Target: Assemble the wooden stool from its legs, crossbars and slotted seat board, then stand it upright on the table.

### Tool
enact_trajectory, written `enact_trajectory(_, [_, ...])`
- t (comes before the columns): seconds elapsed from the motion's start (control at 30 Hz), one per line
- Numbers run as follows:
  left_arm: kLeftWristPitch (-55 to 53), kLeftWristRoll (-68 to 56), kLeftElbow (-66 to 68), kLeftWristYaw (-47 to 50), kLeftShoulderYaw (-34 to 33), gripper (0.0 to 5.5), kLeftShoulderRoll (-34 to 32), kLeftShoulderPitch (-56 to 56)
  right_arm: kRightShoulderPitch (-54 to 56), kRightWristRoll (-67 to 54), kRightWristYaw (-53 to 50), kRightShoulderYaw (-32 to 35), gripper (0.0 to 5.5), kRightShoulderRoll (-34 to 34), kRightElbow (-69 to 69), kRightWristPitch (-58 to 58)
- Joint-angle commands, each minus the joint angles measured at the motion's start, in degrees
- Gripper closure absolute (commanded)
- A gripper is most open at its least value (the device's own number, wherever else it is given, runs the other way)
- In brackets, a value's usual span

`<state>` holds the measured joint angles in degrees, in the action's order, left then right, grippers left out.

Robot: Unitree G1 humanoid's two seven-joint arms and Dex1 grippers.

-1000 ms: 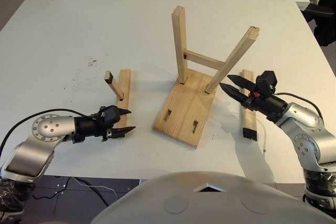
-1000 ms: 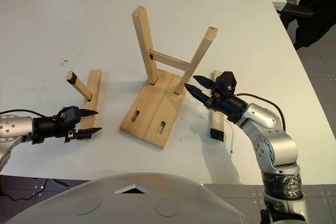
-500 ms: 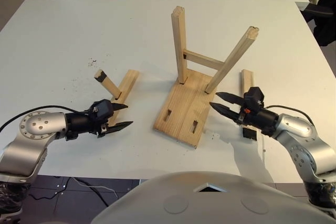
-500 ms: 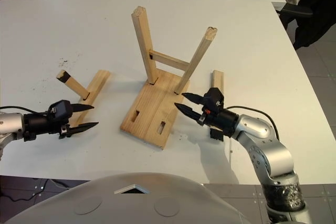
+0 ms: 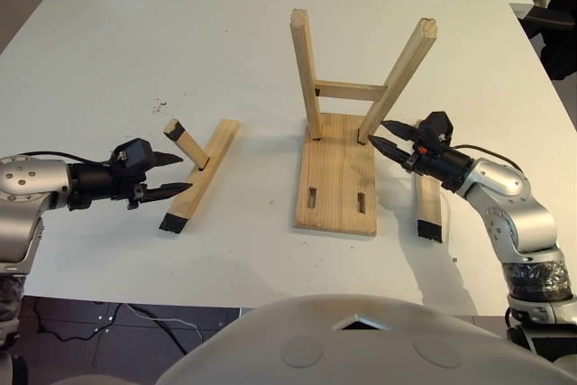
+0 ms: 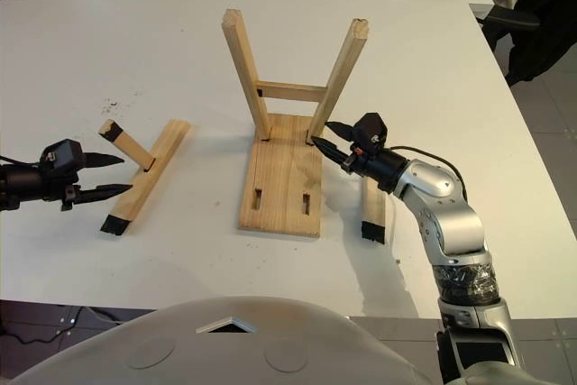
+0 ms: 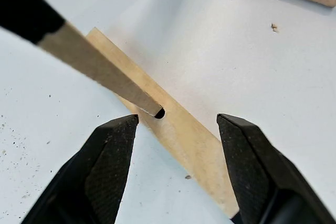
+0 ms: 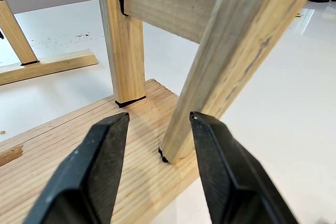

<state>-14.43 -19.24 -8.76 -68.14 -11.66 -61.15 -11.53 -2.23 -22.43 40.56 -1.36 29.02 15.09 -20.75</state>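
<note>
Seat board: it lies flat in the middle of the table, with its slots facing up.
Done so far: two standing legs are in the far slots, and a crossbar joins them.
Near slots: both have nothing in them.
Left loose leg: it lies flat on the table, left of the board. A second crossbar is stuck in it and pokes up.
Right loose leg: it lies flat just beside the board's right edge.
Left gripper: its jaws are wide open and hold nothing. The left loose leg lies right in front of them.
Right gripper: its jaws are open and hold nothing. The tips are by the foot of one standing leg.
Left to do: we think we are about halfway. We need to join the two loose legs with the second crossbar and push them into the near slots. Then we turn the stool over onto its legs.
</note>
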Motion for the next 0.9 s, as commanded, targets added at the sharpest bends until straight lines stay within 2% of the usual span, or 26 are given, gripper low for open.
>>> enact_trajectory(0.03, [-7.0,-2.5,-9.2,1.0,-3.0,2.71,-0.2,-6.7,-6.7,-0.8,-1.8,2.5,3.37,-0.7,4.4,0.5])
enact_trajectory(0.1, [-10.9,-0.8,-10.7,5.4,-2.1,2.71,1.3,-7.8,-9.6,-1.1,-2.8,3.4,3.37,-1.4,6.3,0.5])
enact_trajectory(0.2, [-17.5,4.9,-10.2,21.0,-1.5,2.35,8.3,-5.5,-12.1,-1.5,-3.9,4.5,3.37,-2.0,9.0,0.1])
enact_trajectory(0.27, [-24.3,3.8,-17.8,29.4,-5.0,2.0,14.6,-7.6,-13.0,-1.4,-4.2,4.9,3.37,-2.0,10.0,-0.1])
enact_trajectory(0.33, [-28.7,1.6,-26.5,31.7,-6.0,2.0,17.8,-12.4,-14.1,-1.3,-4.6,5.3,3.37,-2.1,10.9,-0.1])
enact_trajectory(0.43, [-31.8,1.6,-30.7,34.2,-5.7,2.0,20.1,-15.6,-15.2,-1.1,-5.1,5.0,3.37,-2.5,11.3,0.1])
enact_trajectory(0.6, [-32.0,5.9,-24.2,41.0,-6.4,2.0,22.2,-14.5,-15.3,-0.7,-5.4,4.3,3.37,-2.7,11.4,0.3])
enact_trajectory(0.9, [-30.6,7.3,-17.9,39.2,0.2,2.0,22.1,-15.2,-15.3,0.1,-5.7,2.7,3.37,-3.6,10.9,0.8])
